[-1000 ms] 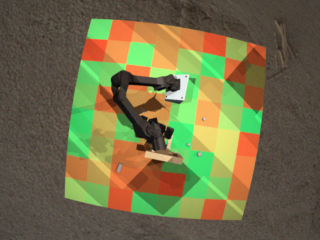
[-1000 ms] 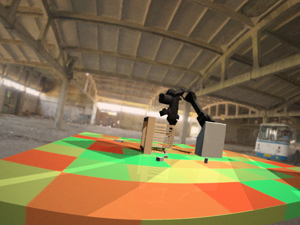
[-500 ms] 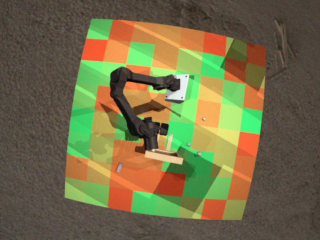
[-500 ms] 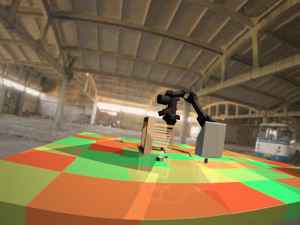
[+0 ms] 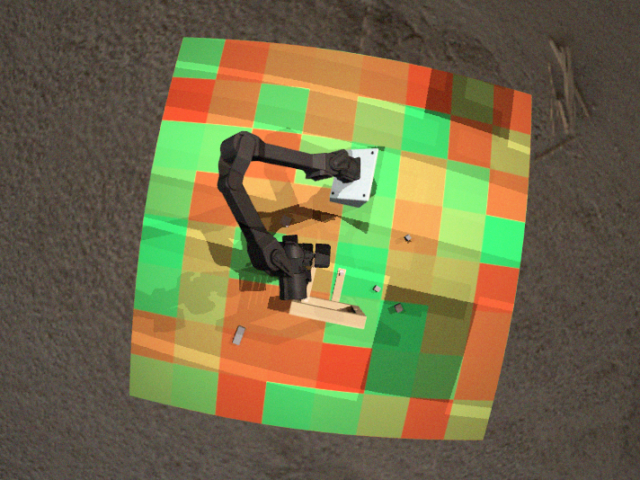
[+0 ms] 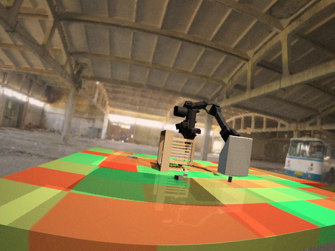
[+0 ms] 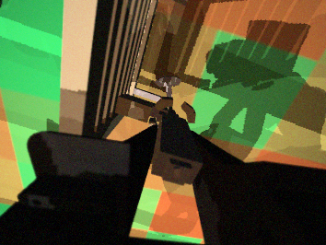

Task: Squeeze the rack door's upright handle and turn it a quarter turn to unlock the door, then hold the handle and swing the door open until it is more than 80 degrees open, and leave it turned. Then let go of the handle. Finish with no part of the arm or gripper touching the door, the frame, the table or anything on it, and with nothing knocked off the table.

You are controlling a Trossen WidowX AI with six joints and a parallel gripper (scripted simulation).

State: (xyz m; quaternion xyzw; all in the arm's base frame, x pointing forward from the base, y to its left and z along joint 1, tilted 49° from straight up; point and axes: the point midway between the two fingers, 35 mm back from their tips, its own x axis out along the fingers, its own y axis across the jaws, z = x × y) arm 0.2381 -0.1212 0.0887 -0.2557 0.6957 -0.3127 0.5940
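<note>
The wooden rack frame [image 5: 325, 313] [image 6: 165, 153] stands upright on the table. Its slatted door [image 6: 193, 152] stands out from it towards the arm-base side, swung well open at roughly a right angle; I cannot read the exact angle. In the wrist view the door's pale rail [image 7: 77, 51] and slats run down the left side. My gripper [image 6: 188, 141] [image 7: 171, 133] points down at the door's free edge and is open, off the handle. The fingers mostly hide the handle, so its turn cannot be read clearly.
The pale wooden bar [image 5: 337, 287] beside the frame is the open door. Small grey blocks [image 5: 376, 288] [image 5: 397, 307] [image 5: 407, 237] lie to the right, and a longer grey block [image 5: 238, 335] [image 6: 132, 157] lies left of the rack. The white base box [image 5: 356, 188] [image 6: 238, 156] stands beyond the arm.
</note>
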